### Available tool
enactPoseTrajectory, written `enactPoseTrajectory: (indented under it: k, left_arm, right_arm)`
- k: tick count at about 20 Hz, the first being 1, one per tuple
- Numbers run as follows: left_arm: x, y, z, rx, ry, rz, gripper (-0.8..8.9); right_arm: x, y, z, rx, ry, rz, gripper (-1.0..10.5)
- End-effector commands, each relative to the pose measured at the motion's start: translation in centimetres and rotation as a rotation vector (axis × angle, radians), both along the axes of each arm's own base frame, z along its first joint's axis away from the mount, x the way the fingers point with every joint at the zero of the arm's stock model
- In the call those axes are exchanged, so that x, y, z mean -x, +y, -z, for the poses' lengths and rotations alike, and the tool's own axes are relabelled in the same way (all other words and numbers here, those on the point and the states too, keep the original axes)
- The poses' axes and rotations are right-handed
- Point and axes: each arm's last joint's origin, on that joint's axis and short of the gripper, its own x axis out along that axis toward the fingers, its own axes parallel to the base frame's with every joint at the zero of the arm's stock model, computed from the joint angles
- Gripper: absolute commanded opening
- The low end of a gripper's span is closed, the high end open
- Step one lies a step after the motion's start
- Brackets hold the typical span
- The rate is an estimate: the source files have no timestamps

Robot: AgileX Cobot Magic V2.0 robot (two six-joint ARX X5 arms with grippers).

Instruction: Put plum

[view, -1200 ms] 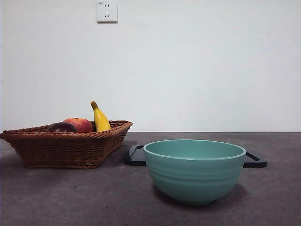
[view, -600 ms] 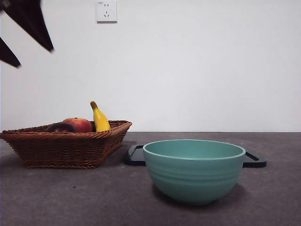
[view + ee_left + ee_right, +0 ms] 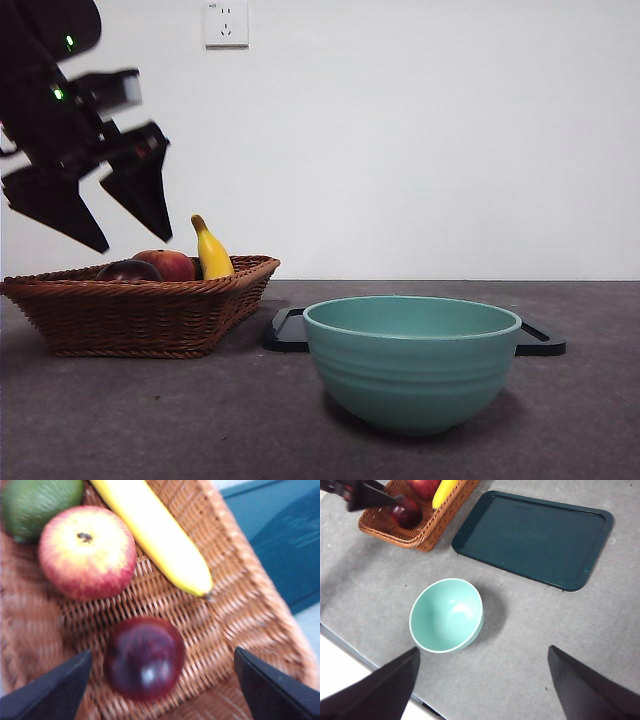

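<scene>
Only the left wrist view shows the plum [image 3: 144,657] whole, lying on the weave of the wicker basket [image 3: 240,610] between the spread jaws of the left gripper [image 3: 160,690], near a red-yellow fruit [image 3: 87,551], a banana [image 3: 155,532] and a green fruit [image 3: 37,502]. From the front, just its top clears the rim. High above the teal bowl [image 3: 447,615] and dark tray [image 3: 535,537], the right gripper [image 3: 480,690] hangs with jaws wide apart
</scene>
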Motion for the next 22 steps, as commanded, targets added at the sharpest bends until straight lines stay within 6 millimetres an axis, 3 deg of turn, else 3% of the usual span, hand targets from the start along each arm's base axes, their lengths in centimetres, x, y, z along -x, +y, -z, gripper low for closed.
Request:
enactPoseTrajectory:
  k: [1, 11, 15, 19, 22]
  left_arm:
    - [-1.2, -0.4, 0.9, -0.028, -0.010, 0.021, 4.59]
    - [-2.6, -0.7, 4.5, -0.069, 0.066, 0.017, 4.59]
    - [-2.6, -0.8, 4.5, -0.069, 0.063, 0.019, 3.45]
    - [-2.6, -0.8, 4.4, -0.068, 0.065, 0.018, 2.99]
    - [-2.2, -0.7, 3.2, -0.056, 0.034, 0.012, 2.75]
  right_arm:
    - [0.0, 0.1, -0.5, -0.009, -0.016, -0.001, 4.1]
    - [0.0, 0.1, -0.5, -0.009, -0.016, -0.001, 4.1]
    - [0.0, 0.1, -0.5, -0.009, -0.017, -0.001, 4.1]
    - [0.0, 0.1, -0.5, -0.009, -0.016, -0.001, 4.1]
    - [0.0, 0.1, -0.5, -0.009, -0.017, -0.001, 4.1]
